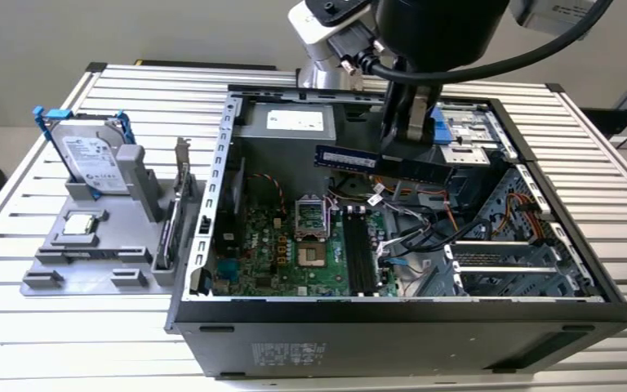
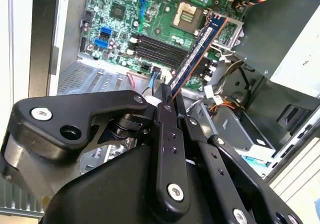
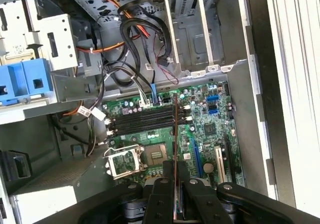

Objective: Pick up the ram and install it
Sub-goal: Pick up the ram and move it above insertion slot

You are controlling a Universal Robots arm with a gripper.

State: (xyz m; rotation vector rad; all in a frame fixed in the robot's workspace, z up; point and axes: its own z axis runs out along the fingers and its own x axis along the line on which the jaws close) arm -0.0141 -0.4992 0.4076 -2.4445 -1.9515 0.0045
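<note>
The gripper [image 1: 403,151] is clamping the ram [image 1: 346,157] around its middle. In the second wrist view its fingers [image 2: 162,112] are pressing together on the stick's flat faces, and part of the ram is jutting out past the tips. In the exterior view the ram is hanging roughly level in the air above the open computer case [image 1: 401,335], over the motherboard [image 1: 281,245] and well apart from it. So the pickup looks done, but the installing is not. The black memory slots [image 3: 142,118] beside the processor socket [image 3: 125,161] are appearing empty. In the first wrist view the ram is showing edge-on as a thin line, crossing the slots' direction rather than running along it — lining it up with a slot and seating it are not yet done.
</note>
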